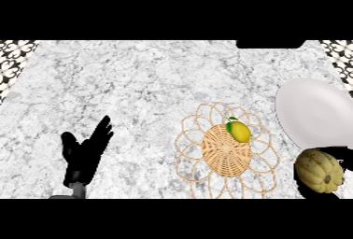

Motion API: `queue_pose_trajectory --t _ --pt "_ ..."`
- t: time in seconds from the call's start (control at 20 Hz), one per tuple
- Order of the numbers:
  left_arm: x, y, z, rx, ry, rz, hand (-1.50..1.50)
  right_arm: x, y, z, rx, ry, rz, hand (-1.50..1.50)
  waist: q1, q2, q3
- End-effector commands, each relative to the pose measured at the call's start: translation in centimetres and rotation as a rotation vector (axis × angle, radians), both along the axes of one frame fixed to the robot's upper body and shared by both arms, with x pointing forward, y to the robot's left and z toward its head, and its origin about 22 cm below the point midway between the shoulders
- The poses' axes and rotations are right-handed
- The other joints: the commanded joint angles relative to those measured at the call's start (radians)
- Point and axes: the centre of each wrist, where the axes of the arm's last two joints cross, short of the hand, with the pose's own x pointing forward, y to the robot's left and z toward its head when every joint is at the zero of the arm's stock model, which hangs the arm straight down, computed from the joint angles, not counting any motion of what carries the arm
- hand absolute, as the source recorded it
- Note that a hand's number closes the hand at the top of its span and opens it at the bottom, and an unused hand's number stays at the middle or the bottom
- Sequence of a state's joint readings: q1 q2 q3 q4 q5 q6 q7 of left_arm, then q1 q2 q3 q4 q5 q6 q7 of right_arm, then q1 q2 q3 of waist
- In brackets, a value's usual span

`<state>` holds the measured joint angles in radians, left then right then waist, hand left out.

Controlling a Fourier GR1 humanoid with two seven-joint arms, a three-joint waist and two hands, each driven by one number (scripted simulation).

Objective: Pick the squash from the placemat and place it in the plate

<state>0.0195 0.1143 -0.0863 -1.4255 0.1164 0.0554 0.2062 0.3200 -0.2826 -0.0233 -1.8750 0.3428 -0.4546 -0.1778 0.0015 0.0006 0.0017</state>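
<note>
Now plate (pixel 314 109) bare; squash (pixel 319 171) in right robot hand (pixel 340 154) below it.

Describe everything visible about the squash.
The squash is a round, pale yellow-tan gourd with lengthwise ribs and a slightly mottled skin. It sits at the view's lower right, off the woven placemat and just below the white plate, not yet on it. The right hand shows only as black parts around its upper right and lower edges, apparently curled round it. Its underside and whether it rests on the counter cannot be seen.
</note>
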Motion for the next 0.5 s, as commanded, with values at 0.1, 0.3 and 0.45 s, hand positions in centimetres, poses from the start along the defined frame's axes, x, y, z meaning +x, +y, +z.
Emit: queue_pose_trajectory --t 0.1,0.3,0.45 --pt "0.3 0.4 0.2 0.003 0.008 0.002 0.00 6.3 -6.3 -0.6 0.020 -0.059 -0.135 1.50 0.011 0.002 0.000" --pt "-0.2 0.1 0.6 0.004 -0.014 -0.014 0.00 10.3 -9.1 -0.7 0.025 -0.080 -0.149 1.50 0.017 0.002 0.000" --pt "0.2 -0.9 0.2 0.002 0.003 -0.010 0.00 12.3 -12.3 -0.9 0.031 -0.073 -0.154 1.50 0.022 0.004 0.000"
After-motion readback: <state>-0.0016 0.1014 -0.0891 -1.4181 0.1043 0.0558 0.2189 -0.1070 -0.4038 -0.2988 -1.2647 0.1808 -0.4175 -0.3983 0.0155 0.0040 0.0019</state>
